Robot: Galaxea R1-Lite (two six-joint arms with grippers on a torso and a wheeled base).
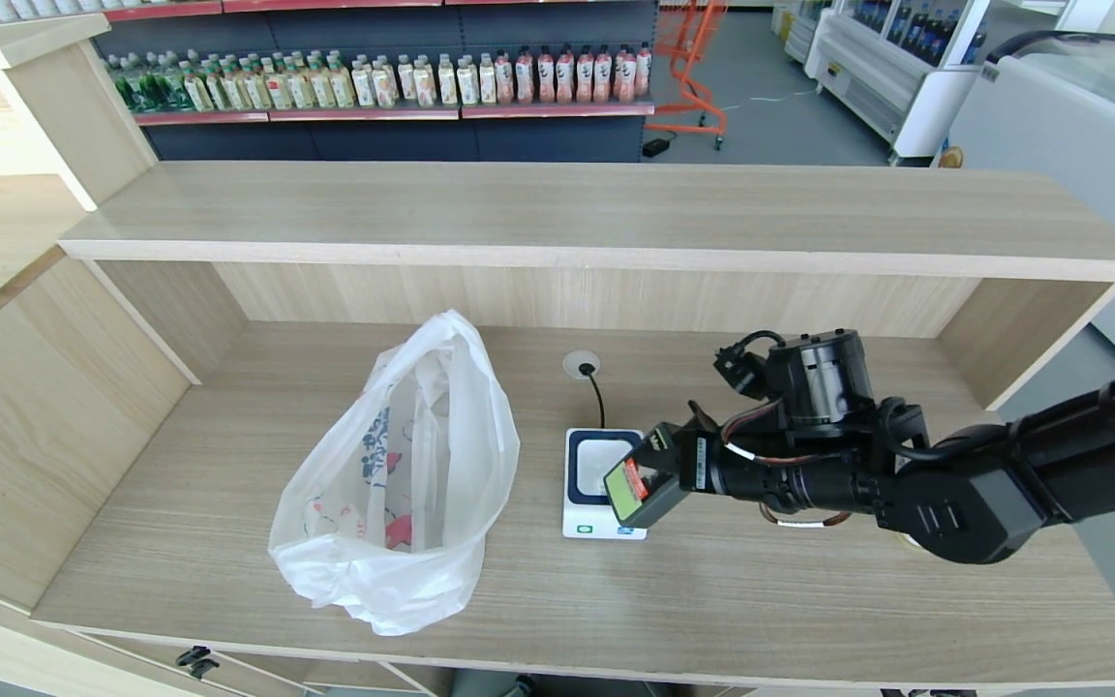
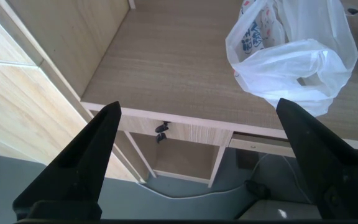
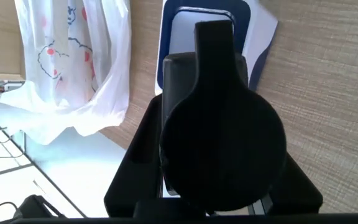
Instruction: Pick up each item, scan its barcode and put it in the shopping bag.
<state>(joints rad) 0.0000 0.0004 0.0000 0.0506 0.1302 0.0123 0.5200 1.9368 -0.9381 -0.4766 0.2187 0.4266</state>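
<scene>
Over the scanner (image 1: pixel 594 457), the right gripper (image 1: pixel 659 463) is clamped on a small dark item (image 1: pixel 627 492), and it's low, just above the window. The item's green-and-red face is turned toward the bag side. That reads as the scan step: the item is held there so the reader can catch a barcode, though the code itself can't be made out.

Just beside the scanner, on its left, stands the bag (image 1: pixel 403 484), white, with its mouth up and slumped open. It looks parked there so the drop after the scan is a short sideways carry. Red and blue print shows on it; whether that's on the plastic or on goods inside, I can't tell.

Off the counter's (image 1: pixel 809 600) front edge, the left gripper (image 2: pixel 197 109) hangs with its fingers spread wide, holding nothing, out of the right arm's way.
</scene>
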